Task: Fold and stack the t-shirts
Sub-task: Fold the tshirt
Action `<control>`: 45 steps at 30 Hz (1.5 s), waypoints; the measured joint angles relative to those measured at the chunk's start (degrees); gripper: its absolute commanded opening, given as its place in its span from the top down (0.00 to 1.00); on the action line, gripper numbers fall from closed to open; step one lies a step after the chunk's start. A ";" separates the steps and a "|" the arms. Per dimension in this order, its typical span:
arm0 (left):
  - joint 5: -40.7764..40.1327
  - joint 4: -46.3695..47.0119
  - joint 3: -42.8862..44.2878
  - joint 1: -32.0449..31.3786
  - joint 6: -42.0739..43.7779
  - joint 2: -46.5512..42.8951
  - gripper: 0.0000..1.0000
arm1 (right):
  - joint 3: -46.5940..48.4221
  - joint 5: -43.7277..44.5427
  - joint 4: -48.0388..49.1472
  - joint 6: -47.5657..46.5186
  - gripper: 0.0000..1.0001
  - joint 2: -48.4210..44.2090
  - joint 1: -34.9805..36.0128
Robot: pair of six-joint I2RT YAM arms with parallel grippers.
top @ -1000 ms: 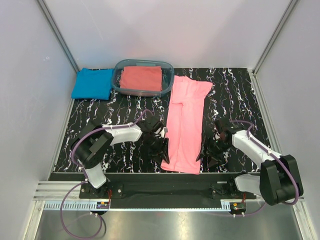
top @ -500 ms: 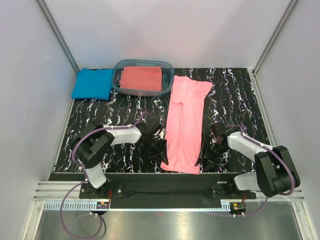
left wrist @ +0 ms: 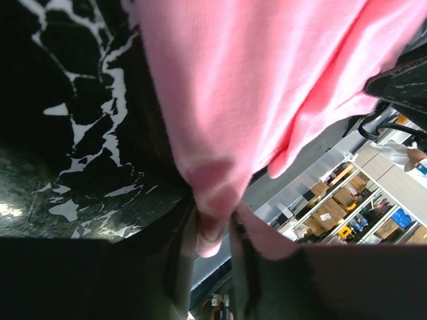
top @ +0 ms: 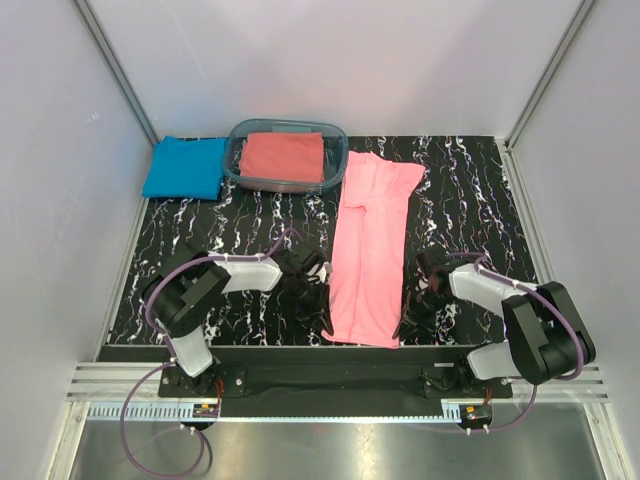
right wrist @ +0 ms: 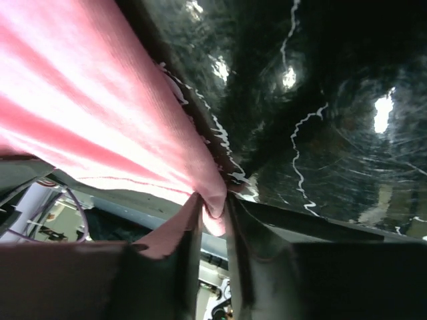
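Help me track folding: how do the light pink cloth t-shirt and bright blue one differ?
The light pink t-shirt lies long, centred; the bright blue t-shirt is a folded rectangle, far left. The left gripper and right gripper pinch the pink one's near corners; the blue one lies untouched. Both are cloth.

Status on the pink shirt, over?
Left gripper shut on pink t-shirt, near corner. Right gripper shut on other near corner. Plastic tub beside its far end.
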 measured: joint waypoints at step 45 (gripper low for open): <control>-9.90 -26.49 39.50 8.41 5.35 10.62 0.86 | 32.17 3.06 -16.41 -6.82 1.00 8.85 -10.27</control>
